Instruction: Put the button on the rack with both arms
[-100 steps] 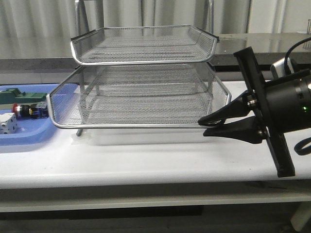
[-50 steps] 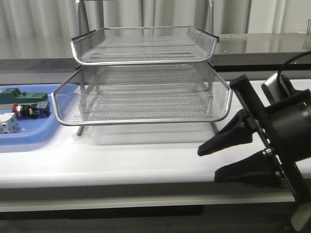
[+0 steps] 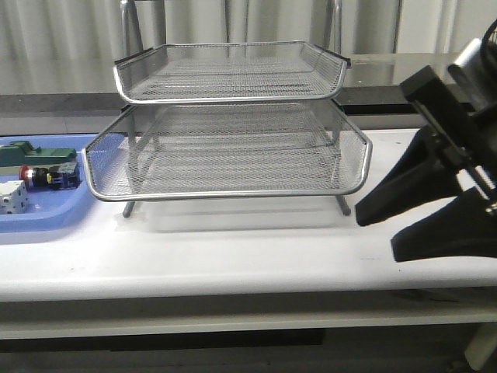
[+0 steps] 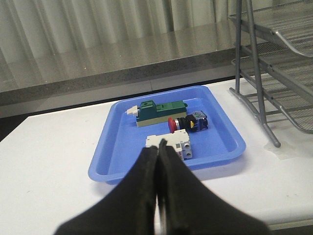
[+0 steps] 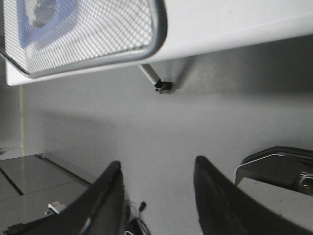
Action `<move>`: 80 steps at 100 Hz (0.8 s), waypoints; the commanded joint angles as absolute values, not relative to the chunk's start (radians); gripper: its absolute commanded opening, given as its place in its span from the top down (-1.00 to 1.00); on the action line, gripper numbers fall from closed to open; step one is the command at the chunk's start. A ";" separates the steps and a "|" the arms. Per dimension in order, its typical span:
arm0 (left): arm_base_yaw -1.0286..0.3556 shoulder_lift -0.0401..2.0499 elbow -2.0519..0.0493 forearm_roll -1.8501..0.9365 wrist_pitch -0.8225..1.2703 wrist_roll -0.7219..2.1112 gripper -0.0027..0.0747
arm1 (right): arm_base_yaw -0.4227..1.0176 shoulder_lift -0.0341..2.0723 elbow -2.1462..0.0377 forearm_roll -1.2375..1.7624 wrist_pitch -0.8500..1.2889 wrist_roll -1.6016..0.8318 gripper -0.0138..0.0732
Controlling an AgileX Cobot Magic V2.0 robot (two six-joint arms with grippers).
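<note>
While the button (image 4: 187,123) lay on its side in the blue tray (image 4: 222,148), at the left edge of the front view, nothing was being gripped. The left gripper (image 4: 157,149) was seen with fingers pressed together, empty, low in its wrist frame and short of the tray's near rim. The right gripper (image 3: 377,231) was seen at lower right of the front view with fingers spread apart, empty, just right of the rack (image 3: 233,109).

The button was judged small, light and rigid; the red mushroom head and silver collar were likely to be slick, so the black body was judged the better hold.

Room was tight: the green block (image 4: 161,111) sat right behind the button and the white cube (image 4: 171,144) just in front, so a pinch along the open axis was favoured. The tray's raised lip had to be cleared. The rack's tiers stood open at the front, and the table (image 3: 233,256) before the rack gave free room.
</note>
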State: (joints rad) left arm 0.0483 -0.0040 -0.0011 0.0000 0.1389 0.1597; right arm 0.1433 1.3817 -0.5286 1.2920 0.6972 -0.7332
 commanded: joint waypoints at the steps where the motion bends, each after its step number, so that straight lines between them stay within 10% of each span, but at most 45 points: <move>1: 0.042 -0.035 0.053 0.000 0.061 0.158 0.99 | 0.139 1.274 -0.546 1.174 0.705 -0.631 -0.15; 80: 0.042 -0.035 0.053 0.000 0.061 0.158 0.99 | 0.139 0.569 -0.767 -0.035 0.722 0.000 -0.14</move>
State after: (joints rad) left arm 0.0483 -0.0040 -0.0011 0.0000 0.1389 0.1597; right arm 0.1433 0.6065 -0.7370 0.0115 0.7755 -0.0086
